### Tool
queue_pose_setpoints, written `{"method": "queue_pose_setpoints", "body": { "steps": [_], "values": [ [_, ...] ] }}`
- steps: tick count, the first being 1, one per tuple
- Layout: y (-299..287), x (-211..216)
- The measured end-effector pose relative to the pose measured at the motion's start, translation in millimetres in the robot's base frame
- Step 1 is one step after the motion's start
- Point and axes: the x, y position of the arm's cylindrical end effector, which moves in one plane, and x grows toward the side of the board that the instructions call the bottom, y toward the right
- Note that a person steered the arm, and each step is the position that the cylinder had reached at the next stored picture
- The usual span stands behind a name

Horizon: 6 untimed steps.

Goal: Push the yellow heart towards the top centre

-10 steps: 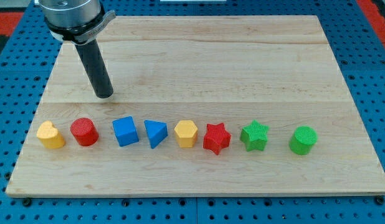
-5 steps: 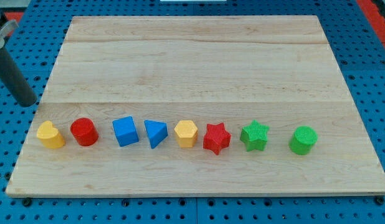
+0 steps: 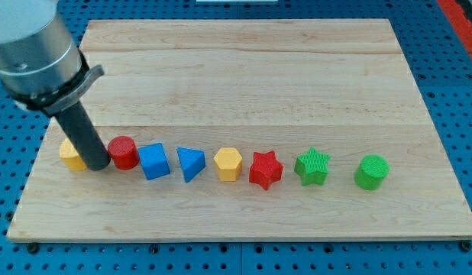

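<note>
The yellow heart (image 3: 69, 153) lies near the board's left edge, partly hidden behind my rod. My tip (image 3: 96, 165) rests on the board between the yellow heart and the red cylinder (image 3: 123, 152), touching or nearly touching both. The heart is just left of the tip, the cylinder just right of it.
A row of blocks runs to the view's right: blue cube (image 3: 153, 161), blue triangle (image 3: 191, 163), yellow hexagon (image 3: 228, 163), red star (image 3: 265, 169), green star (image 3: 312, 166), green cylinder (image 3: 371, 172). The wooden board (image 3: 244, 69) lies on a blue pegboard.
The rod swung off the board's left edge, then came back down between the heart and red cylinder. The heart shifted slightly up; the red cylinder moved right and up, next to the blue cube.
</note>
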Motion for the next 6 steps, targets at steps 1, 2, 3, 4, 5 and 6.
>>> {"method": "queue_pose_setpoints", "body": {
  "steps": [1, 2, 3, 4, 5, 6],
  "values": [
    [11.2, -8.9],
    [32.8, 35.7],
    [-12.9, 38.4],
    [-50.2, 24.0],
    [-45.8, -31.5],
    [-35.1, -65.8]
  ]
}}
